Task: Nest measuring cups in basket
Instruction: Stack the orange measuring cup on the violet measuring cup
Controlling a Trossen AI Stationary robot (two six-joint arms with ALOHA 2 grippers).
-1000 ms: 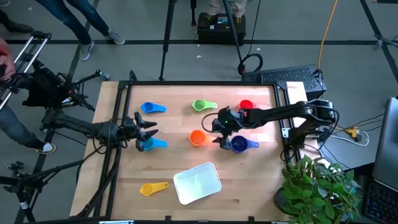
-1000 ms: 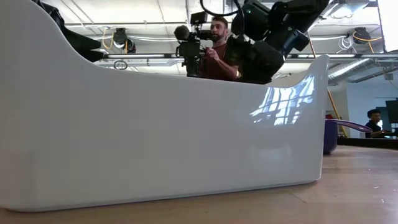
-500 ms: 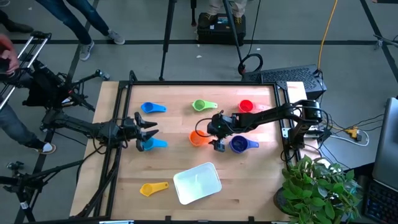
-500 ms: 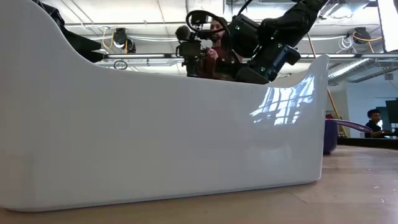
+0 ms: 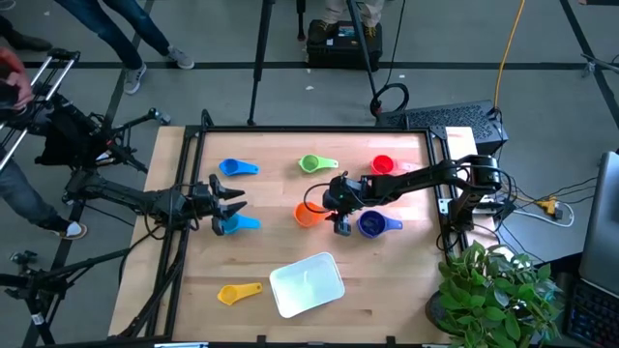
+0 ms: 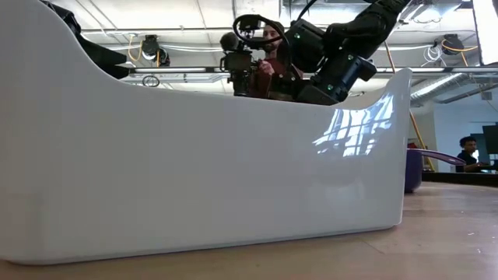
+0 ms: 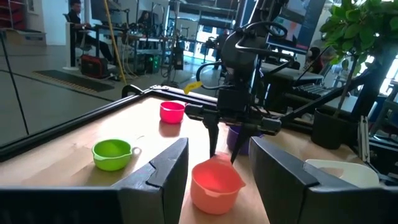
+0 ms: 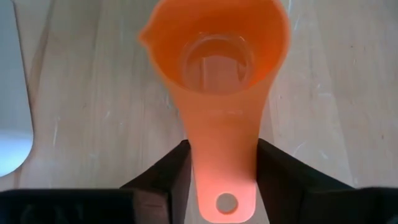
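In the high view the orange cup [image 5: 307, 215] sits upright mid-table, its handle pointing to the table's right. My right gripper [image 5: 338, 219] points down over that handle, open, with one finger on each side of it. The dark blue cup [image 5: 371, 224] stands just right of it. The red cup [image 5: 383, 165], green cup [image 5: 310, 163] and another blue cup [image 5: 233, 168] stand along the far side, and the yellow cup [image 5: 232, 293] sits near the front. My left gripper [image 5: 231, 199] waits open beside the light blue cup [image 5: 235, 224]. The basket [image 5: 307, 283] rests at the near edge. My right gripper has its fingers [image 8: 166, 169] close on both sides of the orange cup's handle [image 8: 224, 155], near its free end. It comes from above, pointing down, along the handle. I cannot tell whether the fingers touch it. The cup rests upright on the table.
The basket's pale wall [image 6: 194, 155] fills the low view, with the right arm [image 6: 334, 54] above it and a person with a camera behind. Tripods and stands crowd the table's left edge, and a plant [image 5: 493, 290] stands at its right near corner.
My right gripper has moved down, until its fingers stood around the orange cup's handle. It has held there for the last half second. The cups and the left arm have stayed put.
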